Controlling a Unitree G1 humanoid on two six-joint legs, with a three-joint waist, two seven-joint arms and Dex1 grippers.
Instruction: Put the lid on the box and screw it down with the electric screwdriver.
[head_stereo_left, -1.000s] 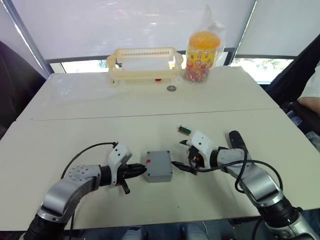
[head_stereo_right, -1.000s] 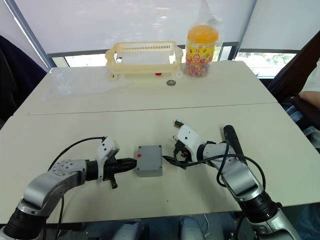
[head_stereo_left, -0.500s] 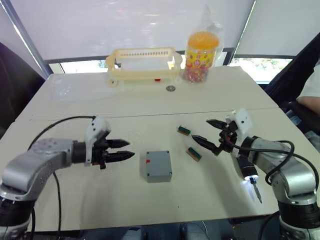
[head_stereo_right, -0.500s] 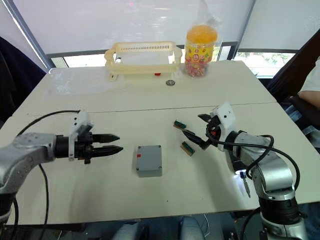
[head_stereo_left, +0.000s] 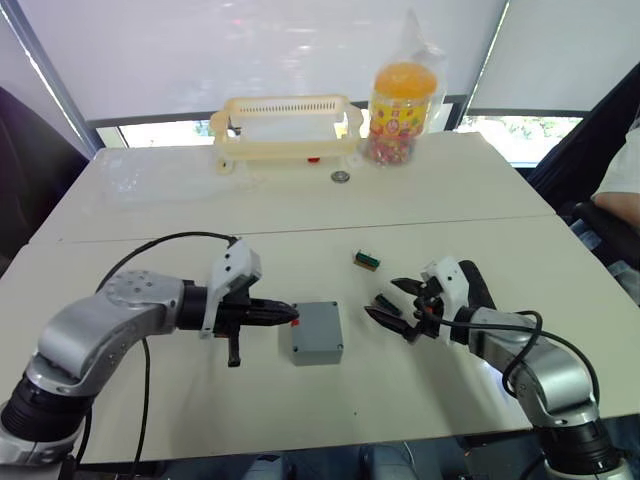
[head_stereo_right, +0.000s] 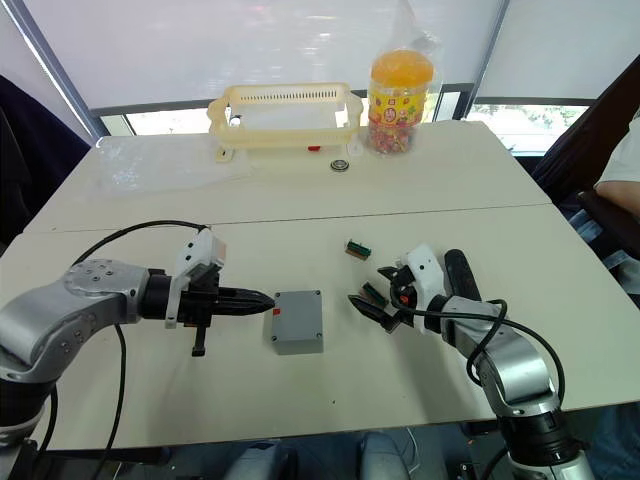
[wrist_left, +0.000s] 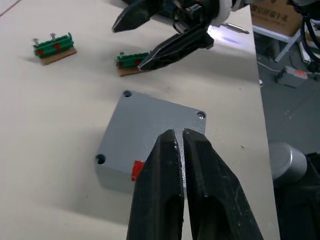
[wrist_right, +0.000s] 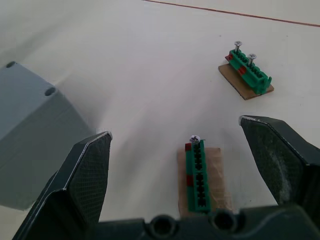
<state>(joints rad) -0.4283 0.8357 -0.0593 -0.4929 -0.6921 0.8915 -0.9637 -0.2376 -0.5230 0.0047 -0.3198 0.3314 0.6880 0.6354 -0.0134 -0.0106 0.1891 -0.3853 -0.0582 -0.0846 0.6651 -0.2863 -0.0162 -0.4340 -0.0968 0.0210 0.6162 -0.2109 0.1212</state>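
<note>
On the table (head_stereo_left: 150, 220), mid-front, the box (head_stereo_left: 317, 332) wears its lid (wrist_left: 160, 125). Left pincer (head_stereo_left: 290, 315) closed, empty, tips at the box's side; right pincer (wrist_right: 177, 150) spread wide over a green screw block (wrist_right: 200, 175). Likely step: fetching a screw; next, close on it.

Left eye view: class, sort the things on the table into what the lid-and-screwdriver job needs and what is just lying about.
For the job: box, lid already on it, electric screwdriver, green screw blocks.

Lying about: cream basket, orange-topped jar, small round metal piece.
</note>
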